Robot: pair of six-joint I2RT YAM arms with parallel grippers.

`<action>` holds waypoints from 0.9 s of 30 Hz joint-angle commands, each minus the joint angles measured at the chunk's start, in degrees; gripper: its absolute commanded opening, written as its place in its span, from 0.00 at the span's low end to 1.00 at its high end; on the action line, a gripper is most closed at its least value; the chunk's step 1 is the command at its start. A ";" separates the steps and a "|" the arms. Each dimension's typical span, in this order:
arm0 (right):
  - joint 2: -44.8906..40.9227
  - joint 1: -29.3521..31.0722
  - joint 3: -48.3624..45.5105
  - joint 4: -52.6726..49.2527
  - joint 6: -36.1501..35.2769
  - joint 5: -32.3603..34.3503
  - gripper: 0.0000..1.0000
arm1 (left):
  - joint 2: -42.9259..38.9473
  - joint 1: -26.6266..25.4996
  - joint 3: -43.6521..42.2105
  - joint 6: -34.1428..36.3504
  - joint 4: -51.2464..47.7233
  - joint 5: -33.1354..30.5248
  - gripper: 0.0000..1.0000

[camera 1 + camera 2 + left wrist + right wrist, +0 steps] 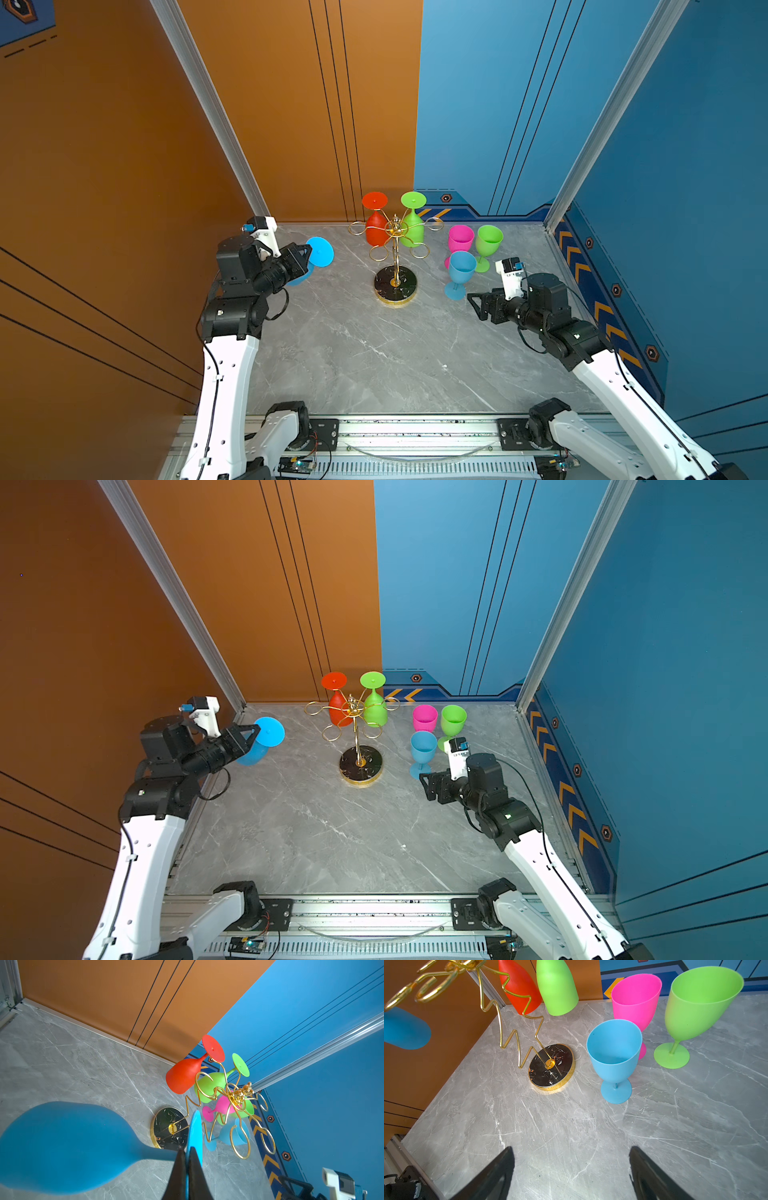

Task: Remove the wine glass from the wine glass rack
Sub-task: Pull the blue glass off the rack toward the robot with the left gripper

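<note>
Clearly one glass was already off: the left tool [187, 1150] was clamped on the stem of the held blue wine glass [320, 251], carried tilted with its foot uppermost near the worktop's [353, 353] left edge, toward the far-left corner and well apart from the wine glass rack [395, 266]. That rack stood near the middle of the far edge, with a red wine glass [375, 232] and a hanging green wine glass [412, 230] bowl-down on its far loops; the other four loops were bare. Three more stood upright toward the far-right corner — a pink glass [460, 239], an upright green glass [489, 241] and an upright blue glass [461, 266]. The right tool [476, 306], jaws wide apart and empty, hovered just beside them. By my reading the held glass had yet to be set down — and two were left to unhook.
</note>
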 commanded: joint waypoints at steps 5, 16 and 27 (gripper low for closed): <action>0.76 1.13 2.59 -2.63 1.14 -1.32 0.88 | -6.32 -0.95 -2.69 8.24 -7.46 6.94 0.00; 2.11 2.14 3.38 -4.86 2.11 -1.63 0.88 | -13.02 -7.11 -7.42 12.84 -8.71 16.63 0.00; 2.17 2.85 3.81 -6.87 2.37 -1.46 0.88 | -17.73 -24.34 -11.54 18.95 -8.66 14.00 0.00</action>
